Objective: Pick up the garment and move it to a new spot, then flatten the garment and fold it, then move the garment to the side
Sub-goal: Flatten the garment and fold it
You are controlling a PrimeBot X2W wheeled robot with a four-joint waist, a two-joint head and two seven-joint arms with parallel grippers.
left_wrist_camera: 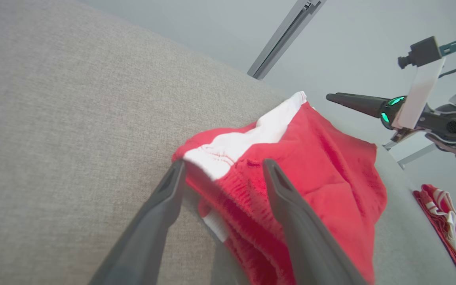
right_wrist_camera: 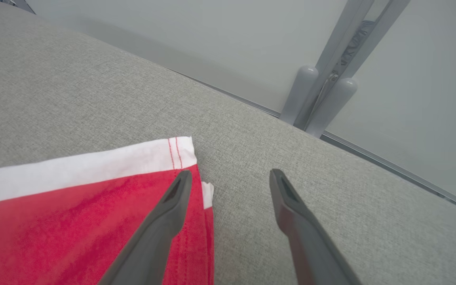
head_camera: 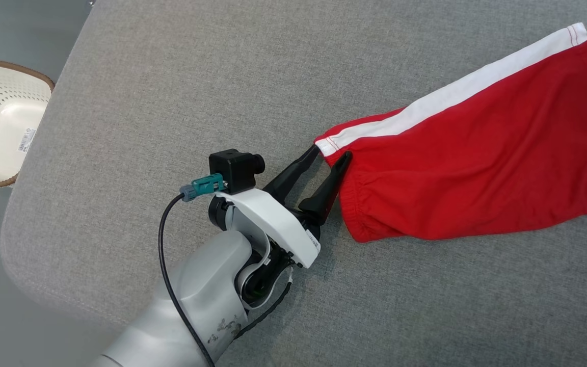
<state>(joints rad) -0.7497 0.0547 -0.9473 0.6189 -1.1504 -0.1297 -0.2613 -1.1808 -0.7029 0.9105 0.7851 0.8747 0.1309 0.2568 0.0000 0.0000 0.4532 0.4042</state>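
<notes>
Item: garment (head_camera: 477,168), red shorts, lay stretched on desk (head_camera: 171,76) toward 3 o'clock. I logged left claw (head_camera: 331,153) wide, straddling waistband corner (head_camera: 326,145); right claw (right_wrist_camera: 231,174) wide at hem corner (right_wrist_camera: 182,152), gripping nothing. To fold cleanly, I judged both corners needed equal, shallow bites.

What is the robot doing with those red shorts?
It is handling the red shorts on the grey padded table. Its left gripper is open at the waistband corner, and its right gripper is open at the far leg hem. Nothing is gripped; the shorts lie stretched out, already folded in half lengthwise.
</notes>
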